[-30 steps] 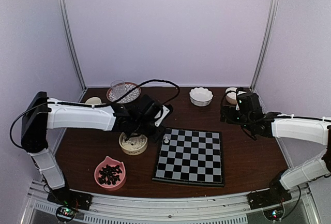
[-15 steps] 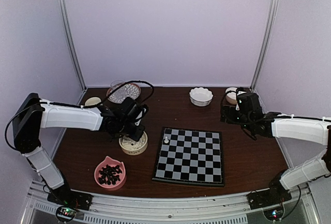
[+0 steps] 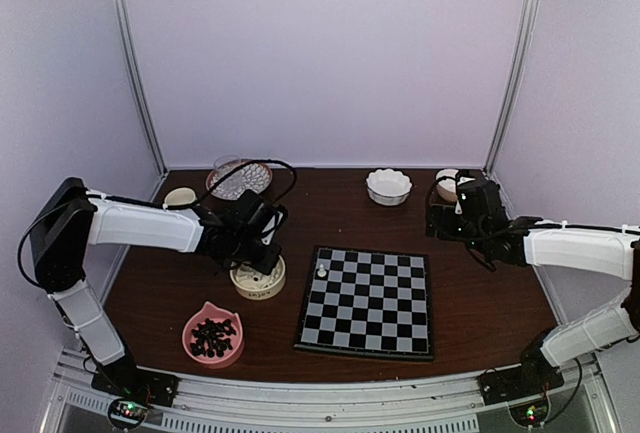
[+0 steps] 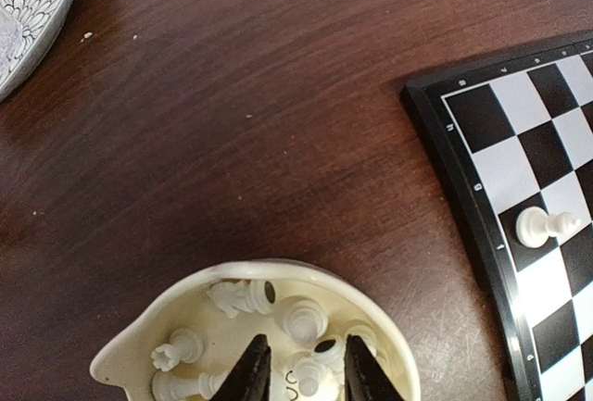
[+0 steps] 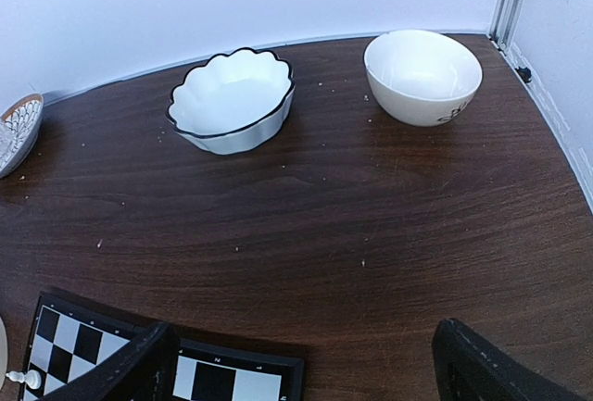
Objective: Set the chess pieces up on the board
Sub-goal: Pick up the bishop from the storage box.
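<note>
Nearest, off the near-left corner of the board (image 3: 368,305), a pink bowl (image 3: 187,332) of dark chessmen (image 3: 213,336) is noted. Just left of the board's far-left corner, a cream bowl (image 4: 139,336) is seen holding the white chess pieces (image 4: 301,316), tumbled on their sides and touching one another. The left gripper (image 4: 306,359) is dipped into this bowl with its jaws narrowed but not shut; one white piece (image 4: 310,381) lies in the gap between the fingertips (image 4: 255,369), and no firm contact on either side can be made out, so nothing is recorded as held. The pieces are judged light, rigid and smooth, hence likely to slip or tip; a pinch across the narrow stem above the base is judged best, though neighbours crowd the target. One white pawn (image 4: 540,225) is already placed on the board's left-edge file, towards the far end; the other squares are bare. Beyond the board's far-right corner, the right gripper (image 5: 306,341) is held above the tabletop with jaws spread wide, nothing between them, well apart from any piece. Farther beyond the board's far edge, a scalloped white bowl (image 5: 232,137) and a plain white bowl (image 5: 422,109) are seen; far-left, a patterned plate (image 3: 262,185).
</note>
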